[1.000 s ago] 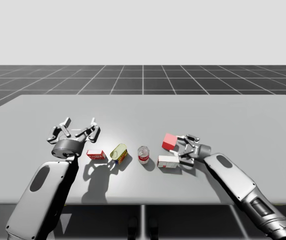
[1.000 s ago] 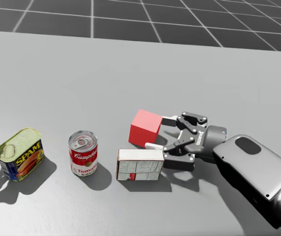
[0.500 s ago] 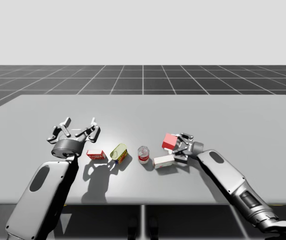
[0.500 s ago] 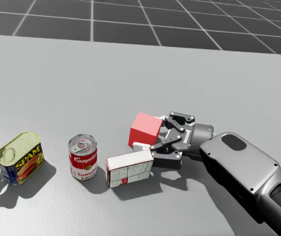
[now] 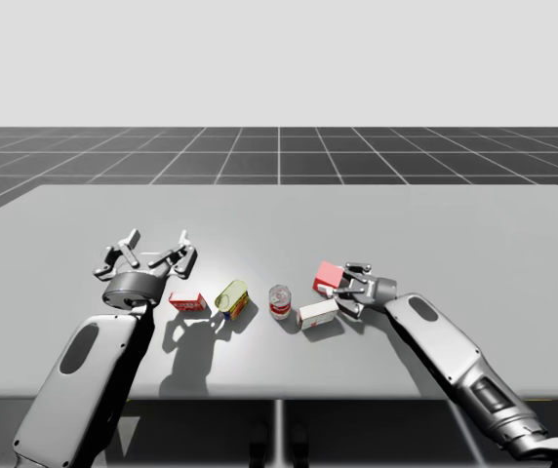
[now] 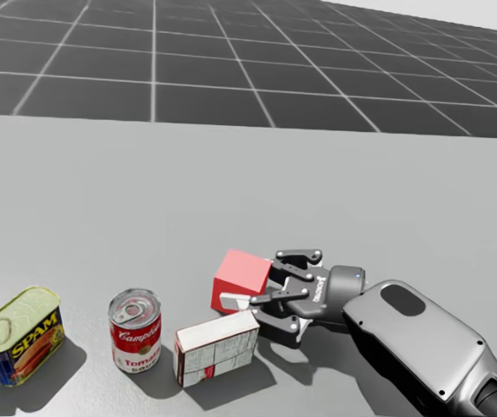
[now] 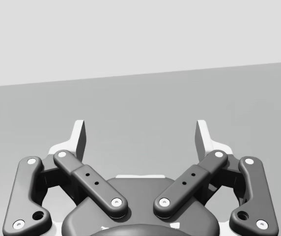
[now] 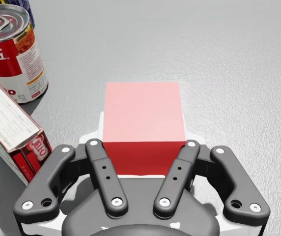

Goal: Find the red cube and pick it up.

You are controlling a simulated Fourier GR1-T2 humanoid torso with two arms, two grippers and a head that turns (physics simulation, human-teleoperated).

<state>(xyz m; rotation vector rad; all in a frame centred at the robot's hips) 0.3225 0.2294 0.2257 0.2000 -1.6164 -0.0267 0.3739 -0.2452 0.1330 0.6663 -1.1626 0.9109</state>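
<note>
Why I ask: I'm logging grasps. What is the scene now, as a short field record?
right pincer: shut on the red cube, one finger on each side
left pincer: open, holding nothing
cube lifted: cannot tell
neighbours: white and red box tilted, beside the right pincer; red and white can upright past the box
surface: grey table

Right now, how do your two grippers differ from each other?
My left gripper is open, with nothing between its fingers; my right gripper is shut on the red cube. The left one faces out over the table, while the right one lies low beside the white-and-red box. Both have the same dark two-finger build with white fingertips.
</note>
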